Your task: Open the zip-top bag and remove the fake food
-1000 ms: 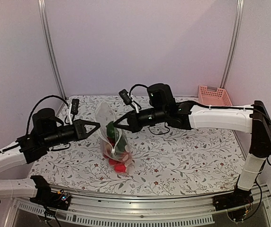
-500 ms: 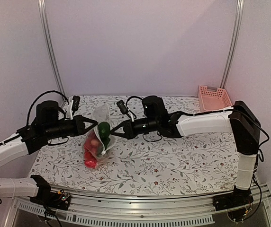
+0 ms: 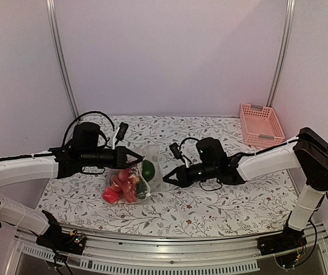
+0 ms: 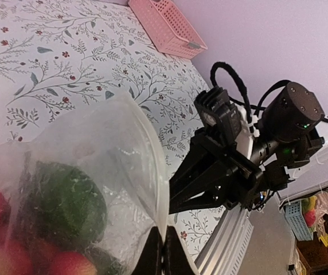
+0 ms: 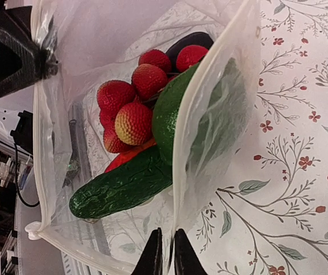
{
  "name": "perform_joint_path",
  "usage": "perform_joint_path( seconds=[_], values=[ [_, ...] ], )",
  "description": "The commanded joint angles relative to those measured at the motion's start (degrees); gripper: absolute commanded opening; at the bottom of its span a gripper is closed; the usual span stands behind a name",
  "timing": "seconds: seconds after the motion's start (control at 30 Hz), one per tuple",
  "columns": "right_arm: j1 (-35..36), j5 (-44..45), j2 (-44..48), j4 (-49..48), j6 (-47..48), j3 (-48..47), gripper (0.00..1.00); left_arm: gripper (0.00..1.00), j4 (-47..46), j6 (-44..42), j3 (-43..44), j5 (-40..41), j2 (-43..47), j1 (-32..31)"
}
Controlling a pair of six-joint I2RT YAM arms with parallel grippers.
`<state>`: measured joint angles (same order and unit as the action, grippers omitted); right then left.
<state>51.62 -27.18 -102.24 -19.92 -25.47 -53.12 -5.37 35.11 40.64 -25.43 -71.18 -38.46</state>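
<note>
Top cam: zip-top bag (image 3: 151, 154) lies left of centre on the floral table (image 3: 227, 200) w/ fake food (image 3: 124, 184) heaped in its low end. The left gripper (image 3: 134, 158) is clamped on its left rim, the right gripper (image 3: 166, 179) is opening just by the right rim, and a pink basket (image 3: 260, 120) sits at the far-right corner. Left wrist: fingers (image 4: 152, 255) closed on bag film, green piece (image 4: 66, 206) and red ones just behind. Right wrist: fingers (image 5: 153, 255) slightly apart at the rim strip, mouth spread open, red berries (image 5: 135, 120) and a long green piece (image 5: 124, 186) inside.
</note>
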Motion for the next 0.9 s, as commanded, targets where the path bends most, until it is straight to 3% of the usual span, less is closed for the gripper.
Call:
perform_joint_path(
  seconds=[0.0,0.2,0.5,0.87],
  values=[
    [-0.96,4.6,3.95,-1.09,3.15,3.26,0.18,0.0,-3.73,-1.28,2.28,-2.87,-2.01,-1.33],
    [-0.78,4.92,8.05,-0.9,8.31,3.35,0.39,0.0,-4.15,-1.28,2.77,-3.43,-3.88,-1.99],
    [0.76,7.01,6.79,-0.55,19.82,-1.26,0.45,0.0,-5.29,-1.54,2.95,-4.83,-5.81,-2.57],
    [0.86,6.79,-5.36,-1.88,21.33,-8.08,0.59,0.0,-6.16,-1.86,2.71,-5.85,-6.41,-2.69]
  ],
)
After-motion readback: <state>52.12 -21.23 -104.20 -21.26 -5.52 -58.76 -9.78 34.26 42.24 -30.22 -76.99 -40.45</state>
